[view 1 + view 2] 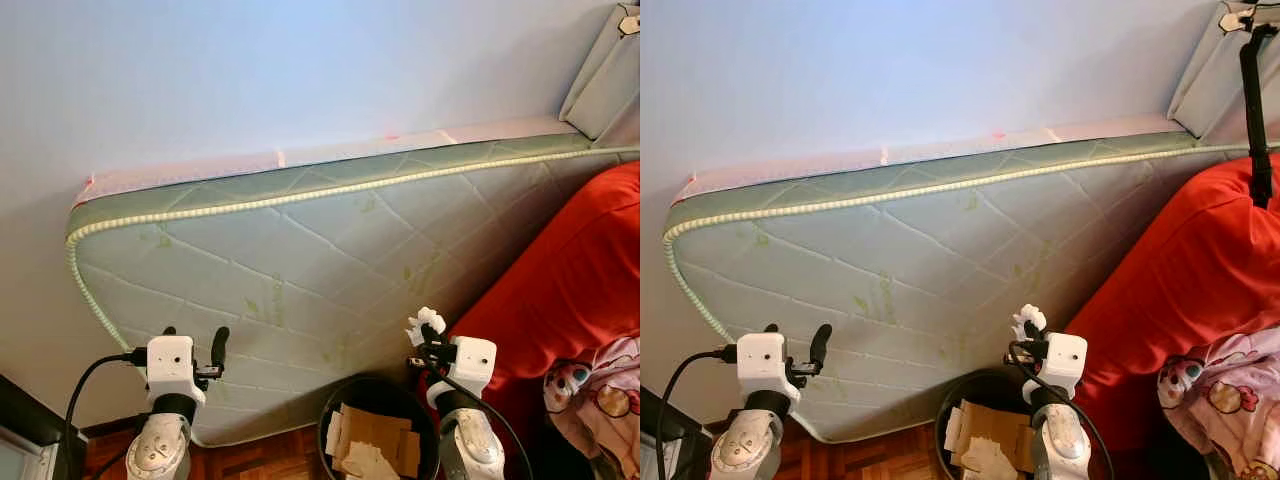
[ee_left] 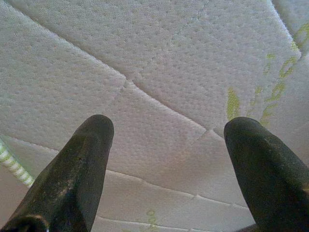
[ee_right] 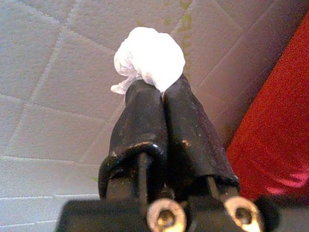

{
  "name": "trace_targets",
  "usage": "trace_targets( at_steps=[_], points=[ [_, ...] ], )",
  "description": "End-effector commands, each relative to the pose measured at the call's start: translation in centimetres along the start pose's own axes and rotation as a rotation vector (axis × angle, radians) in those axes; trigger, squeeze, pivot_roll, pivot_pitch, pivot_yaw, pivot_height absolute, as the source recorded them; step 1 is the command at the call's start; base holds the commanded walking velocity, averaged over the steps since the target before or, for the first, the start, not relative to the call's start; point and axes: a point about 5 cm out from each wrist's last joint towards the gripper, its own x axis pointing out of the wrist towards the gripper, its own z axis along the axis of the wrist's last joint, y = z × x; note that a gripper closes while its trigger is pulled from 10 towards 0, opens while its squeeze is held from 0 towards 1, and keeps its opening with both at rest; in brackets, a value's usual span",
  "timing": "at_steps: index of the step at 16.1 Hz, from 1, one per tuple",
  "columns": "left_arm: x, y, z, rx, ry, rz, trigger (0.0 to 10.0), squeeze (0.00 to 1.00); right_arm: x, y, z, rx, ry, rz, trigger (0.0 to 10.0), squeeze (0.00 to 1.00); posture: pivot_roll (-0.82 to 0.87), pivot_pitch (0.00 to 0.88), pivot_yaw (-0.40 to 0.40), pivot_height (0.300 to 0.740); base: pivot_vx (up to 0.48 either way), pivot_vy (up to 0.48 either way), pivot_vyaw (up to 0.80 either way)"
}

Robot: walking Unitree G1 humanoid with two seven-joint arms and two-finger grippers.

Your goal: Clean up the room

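White tissue wad (image 3: 150, 59) in right gripper (image 3: 161, 92), beside mattress (image 1: 330, 270).

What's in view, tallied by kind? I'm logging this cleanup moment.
Mattress: 1
Black bin with cardboard pieces: 1
White tissue wad pinched in the right gripper: 1
Red cover: 1
Open left gripper: 1
Total: 5
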Motion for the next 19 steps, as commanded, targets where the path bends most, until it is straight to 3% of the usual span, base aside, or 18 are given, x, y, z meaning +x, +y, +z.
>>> trace_targets(
  at_steps=[1,14,19],
  points=[
    [0.2,-0.1,0.5,0.014,-0.011,-0.016,10.0,0.00,-0.1,0.8,0.0,0.023,-0.004,0.006,10.0,0.00,0.10,0.000,-0.025,0.711,0.000,0.000,0.00],
    [0.9,-0.7,-0.4,-0.002,0.004,-0.013,10.0,0.00,0.5,0.5,0.3,0.008,0.000,0.008,10.0,0.00,0.03,0.000,-0.033,0.711,0.000,0.000,0.00],
    [0.4,-0.2,-1.4,0.006,0.042,0.006,10.0,0.00,0.6,0.5,0.1,0.008,0.012,0.013,10.0,0.00,0.00,0.000,-0.021,0.711,0.000,0.000,0.00]
  ],
)
